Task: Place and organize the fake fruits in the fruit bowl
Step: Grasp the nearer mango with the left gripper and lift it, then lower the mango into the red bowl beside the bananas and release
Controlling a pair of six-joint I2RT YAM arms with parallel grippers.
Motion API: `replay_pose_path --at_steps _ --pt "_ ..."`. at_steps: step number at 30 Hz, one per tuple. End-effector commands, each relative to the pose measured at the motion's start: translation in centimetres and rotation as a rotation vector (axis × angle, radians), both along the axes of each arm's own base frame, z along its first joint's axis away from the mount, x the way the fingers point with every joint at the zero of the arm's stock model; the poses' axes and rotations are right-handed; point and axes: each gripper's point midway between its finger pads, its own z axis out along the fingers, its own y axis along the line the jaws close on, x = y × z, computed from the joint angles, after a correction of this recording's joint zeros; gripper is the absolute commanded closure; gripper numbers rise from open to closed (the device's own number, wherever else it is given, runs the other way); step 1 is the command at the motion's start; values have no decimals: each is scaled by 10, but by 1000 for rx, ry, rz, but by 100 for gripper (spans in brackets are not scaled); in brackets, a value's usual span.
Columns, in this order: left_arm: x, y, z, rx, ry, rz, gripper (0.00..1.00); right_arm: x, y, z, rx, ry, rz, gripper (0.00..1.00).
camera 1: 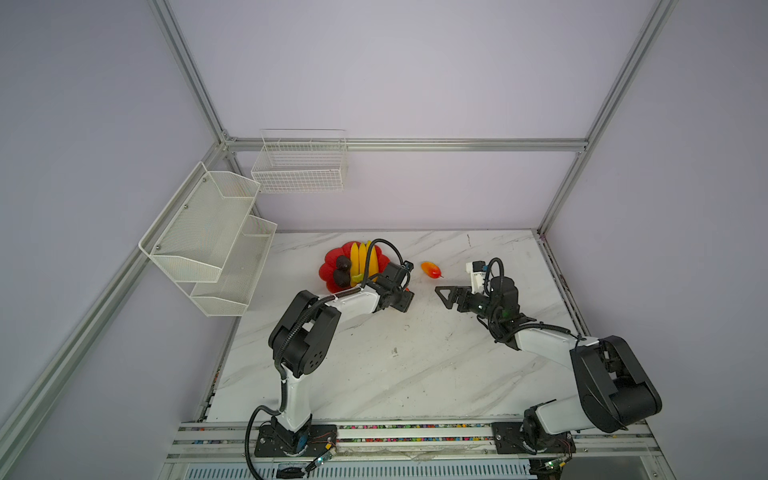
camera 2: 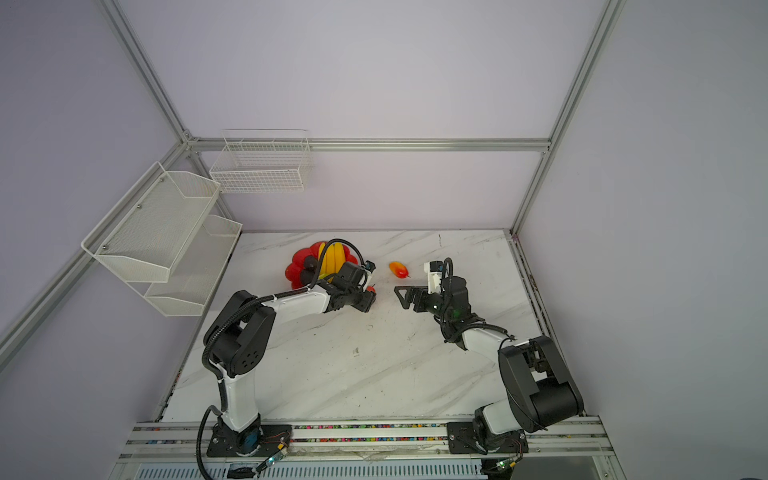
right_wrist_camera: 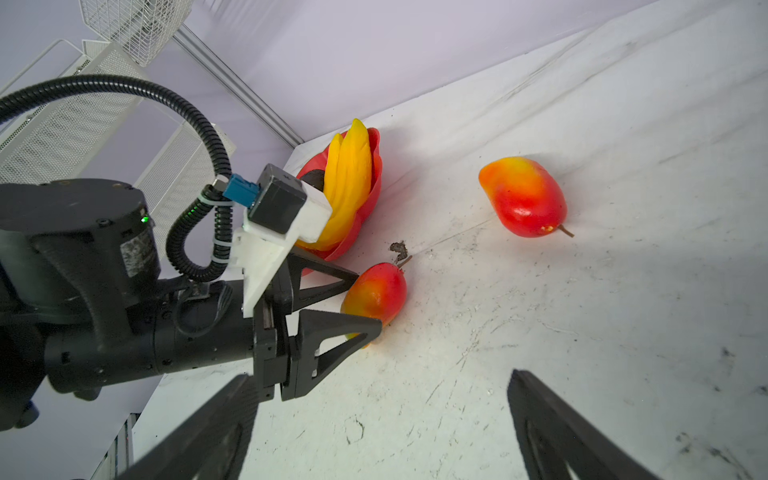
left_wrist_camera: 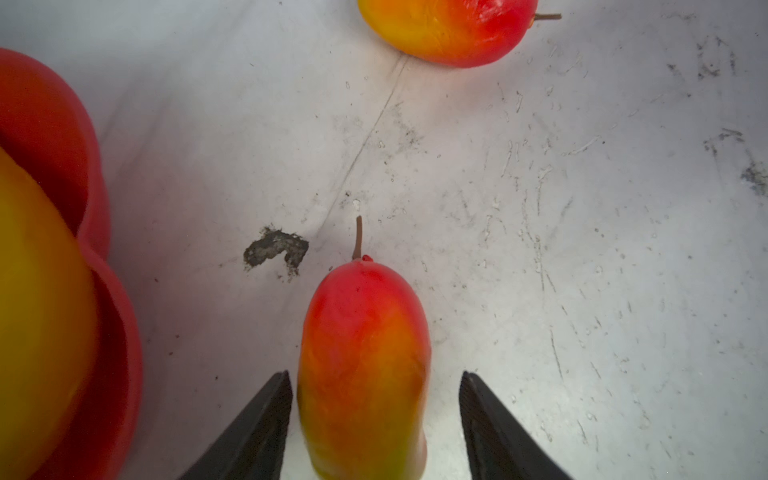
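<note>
Left of centre of table (camera 1: 395, 374): red scalloped bowl (camera 1: 326, 270) sat there, near the back edge
Bowl contents: banana bunch (camera 1: 361, 257) lay across the middle, tips over the far rim; two black avocados (camera 1: 343, 262) sat left of the bananas, one nearer than the other, touching as far as the top views showed
Mango 1 (right_wrist_camera: 376, 293): lay on the table just right of the bowl's near-right rim, outside the bowl; stem pointed away from the left gripper; only a red sliver of it showed in both top views
Left gripper (right_wrist_camera: 369, 301): low over the table, jaws apart and straddling mango 1; one finger (left_wrist_camera: 266, 415) was against the fruit, a clear gap remained at the other; not clamped
Mango 2 (camera 1: 430, 269): lay on the table right of the bowl and farther back than mango 1, well apart from both grippers
Right gripper (camera 1: 442, 297): right of centre, pointed left toward the left gripper; jaws wide apart, nothing between them
Table mark (left_wrist_camera: 276, 249): dark gouge between mango 1 and the bowl
</note>
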Motion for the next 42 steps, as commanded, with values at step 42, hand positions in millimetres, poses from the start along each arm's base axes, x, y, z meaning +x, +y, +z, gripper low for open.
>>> replay_pose_path --at_steps 42 --pt "107 77 93 -57 -173 405 52 -35 68 24 3 -144 266 3"
